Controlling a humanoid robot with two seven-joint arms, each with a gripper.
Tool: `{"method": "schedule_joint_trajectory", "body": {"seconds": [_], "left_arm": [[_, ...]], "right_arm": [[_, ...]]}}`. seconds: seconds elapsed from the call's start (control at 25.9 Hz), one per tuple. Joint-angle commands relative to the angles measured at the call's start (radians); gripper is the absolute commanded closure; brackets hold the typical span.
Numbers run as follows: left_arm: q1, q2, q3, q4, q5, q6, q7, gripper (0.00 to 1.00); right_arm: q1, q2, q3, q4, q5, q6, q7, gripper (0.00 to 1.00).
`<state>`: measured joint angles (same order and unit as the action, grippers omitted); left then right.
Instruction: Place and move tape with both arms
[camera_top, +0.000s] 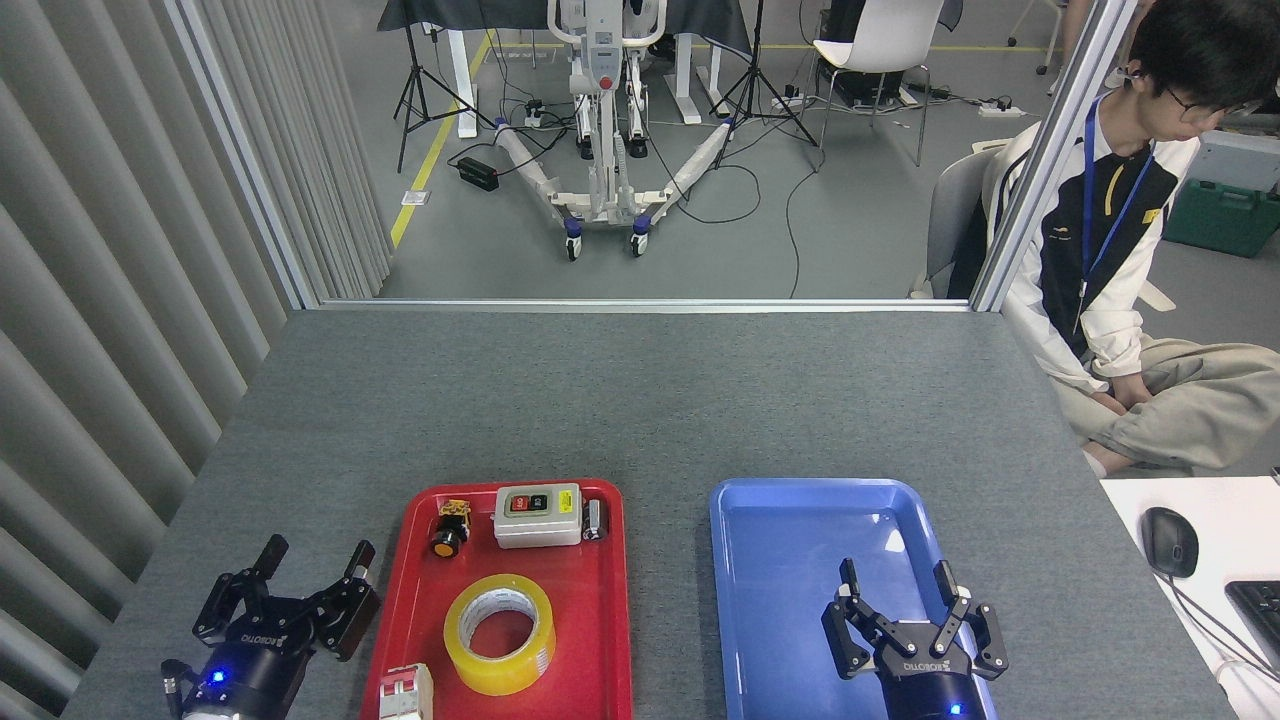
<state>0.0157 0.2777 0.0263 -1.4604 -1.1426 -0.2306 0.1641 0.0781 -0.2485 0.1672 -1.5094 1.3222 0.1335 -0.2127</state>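
The tape (500, 634) is 1 wide roll of see-through yellow packing tape with a white inner core that carries a small printed label. It lies flat on its side, hole facing up, in the near half of the red tray (610, 640), roughly midway between the tray's left and right walls. It stands apart from the other items in the tray, with bare red floor all around it. Through the hole the red tray floor shows. Nothing grips or touches the roll.
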Motion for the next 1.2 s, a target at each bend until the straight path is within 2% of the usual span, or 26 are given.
{"method": "schedule_joint_trajectory", "body": {"seconds": [0.0, 1.16], "left_arm": [[0.001, 0.001, 0.001, 0.000, 0.001, -0.001, 0.003, 0.00], [0.012, 0.008, 0.003, -0.009, 0.018, -0.019, -0.003, 0.00]], "right_arm": [[0.000, 0.000, 0.000, 0.000, 0.000, 0.002, -0.001, 0.00], [0.023, 0.003, -0.002, -0.041, 0.003, -0.015, 0.007, 0.00]]}}
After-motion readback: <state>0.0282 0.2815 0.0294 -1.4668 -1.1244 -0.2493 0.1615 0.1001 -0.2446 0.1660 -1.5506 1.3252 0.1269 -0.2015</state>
